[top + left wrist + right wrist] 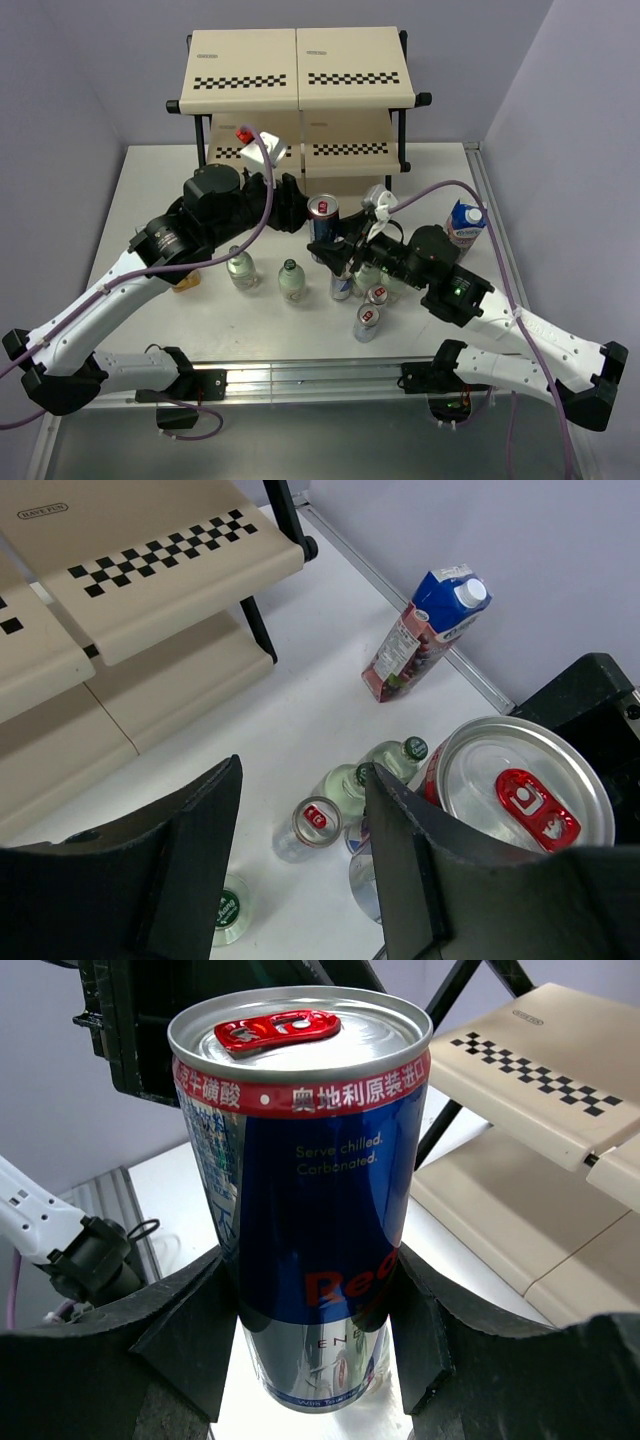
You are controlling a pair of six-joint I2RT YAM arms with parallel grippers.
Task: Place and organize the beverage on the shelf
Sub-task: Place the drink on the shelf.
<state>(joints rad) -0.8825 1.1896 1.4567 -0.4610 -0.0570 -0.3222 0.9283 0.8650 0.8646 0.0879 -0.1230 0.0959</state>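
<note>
My right gripper (pixel 331 250) (pixel 308 1290) is shut on an upright silver-blue-red can (pixel 323 209) (pixel 300 1160), held off the table in front of the shelf (pixel 300 70) (pixel 150 570). My left gripper (pixel 292 206) (pixel 302 780) hangs just left of that can, open with nothing between its fingers. The can's top (pixel 520 792) lies outside the right finger (pixel 410 870). On the table below are two green-capped bottles (pixel 240 268) (pixel 291 280), more cans (pixel 367 322) (pixel 310 825) and bottles (pixel 385 765).
A blue-topped purple carton (pixel 465 222) (pixel 425 630) stands at the right near the table edge. Something orange (pixel 188 281) shows under the left arm. A white object with a red top (pixel 256 146) sits on the left arm's wrist.
</note>
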